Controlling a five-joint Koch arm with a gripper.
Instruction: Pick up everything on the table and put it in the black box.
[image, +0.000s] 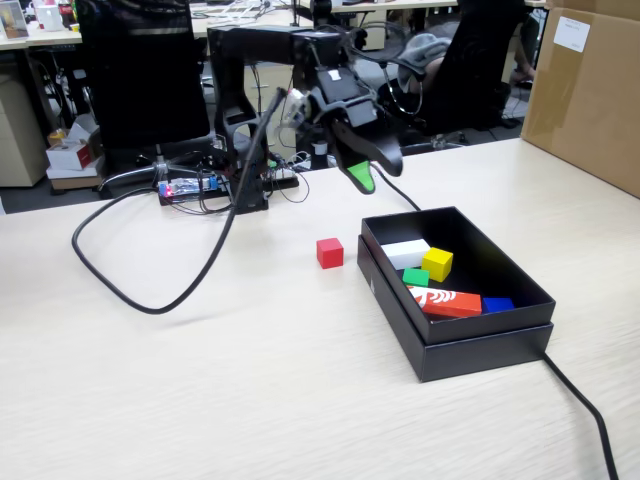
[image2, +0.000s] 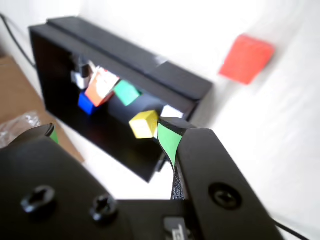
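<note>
A red cube (image: 330, 252) (image2: 246, 58) sits on the beige table (image: 250, 380), just left of the black box (image: 480, 345) (image2: 100, 45) in the fixed view. Inside the box lie a yellow cube (image: 437, 263) (image2: 144, 123) and a green cube (image: 416, 277) (image2: 126, 92). My gripper (image: 372, 170) (image2: 109, 131) hangs in the air behind the box's far left corner, above the table. It is open, its green-padded jaws wide apart with nothing between them.
The box also holds a white block (image: 405, 253), an orange-red block with a white mark (image: 447, 302) (image2: 100, 86) and a small blue block (image: 497, 304) (image2: 86, 103). A brown carton (image: 590, 90) stands at the right. Thick black cables (image: 150, 290) loop across the table.
</note>
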